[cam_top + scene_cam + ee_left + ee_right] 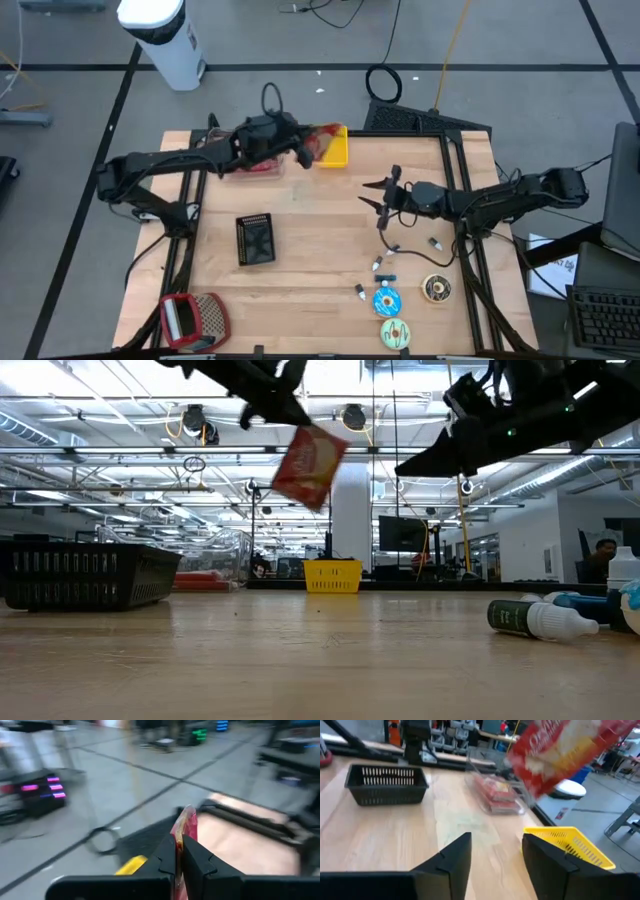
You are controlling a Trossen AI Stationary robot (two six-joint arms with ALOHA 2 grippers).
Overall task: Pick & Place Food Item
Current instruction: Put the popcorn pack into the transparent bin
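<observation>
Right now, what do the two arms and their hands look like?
Both arms are dark, nearly black, built of slim jointed segments, with black cables trailing near their bases. The left hand ends in two flat, angular black fingers. The right hand has the same blocky black fingers. No markings are readable.

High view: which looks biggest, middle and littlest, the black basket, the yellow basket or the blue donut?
1. Black basket
2. Yellow basket, partly hidden by the left hand's snack bag, so unsure
3. Blue donut

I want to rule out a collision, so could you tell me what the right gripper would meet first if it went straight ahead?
Probably nothing nearby: the open right gripper points across bare wooden table; the clear plastic container lies farther along, though depth is unclear.
</observation>
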